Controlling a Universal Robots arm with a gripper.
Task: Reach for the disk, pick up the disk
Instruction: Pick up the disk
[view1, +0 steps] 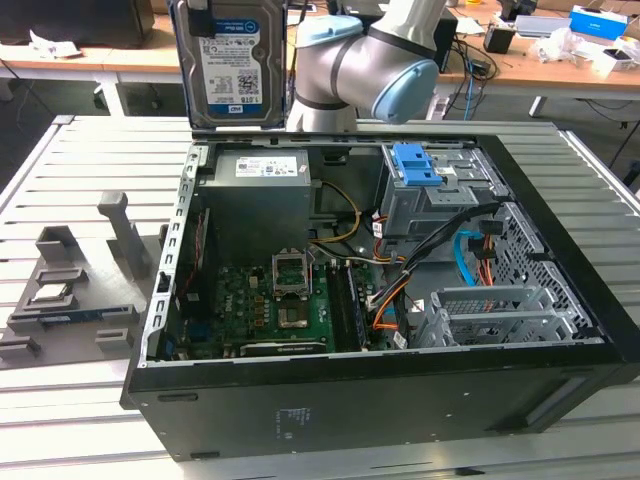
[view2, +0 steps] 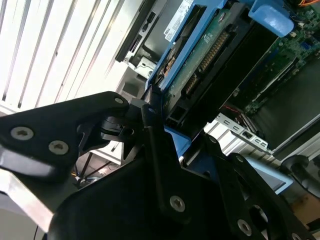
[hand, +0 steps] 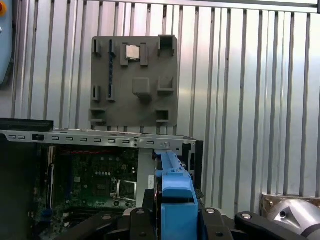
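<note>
Pinches the disk (view1: 228, 62) between the black fingers (view2: 152, 140) of the claw (hand: 175, 209), pressed onto the blue bracket along its two sides. Holds it upright in the air, barcode label facing the exterior view, above the rear edge of the open computer case (view1: 400, 385), touching nothing but the claw. Hangs over the corner towards the exterior view's left, above the power supply (view1: 262, 172), with the arm (view1: 365, 60) just beside it towards the exterior view's right.

In the second wrist view, the disk's other face: a green circuit board and a row of connector pins, framed by the blue bracket.

Inside the case, well apart from the disk: the blue caddy (view1: 415, 165) atop the grey drive cage (view1: 440, 205), the green motherboard (view1: 270, 300) on the case floor, orange and blue cables near the cage.

On the slatted metal desk (view1: 90, 160), towards the exterior view's left of the case and apart from it, a grey fixture plate (view1: 70, 290) with raised blocks. In the first wrist view, a small square chip (hand: 132, 51) seated in one of its pockets.
</note>
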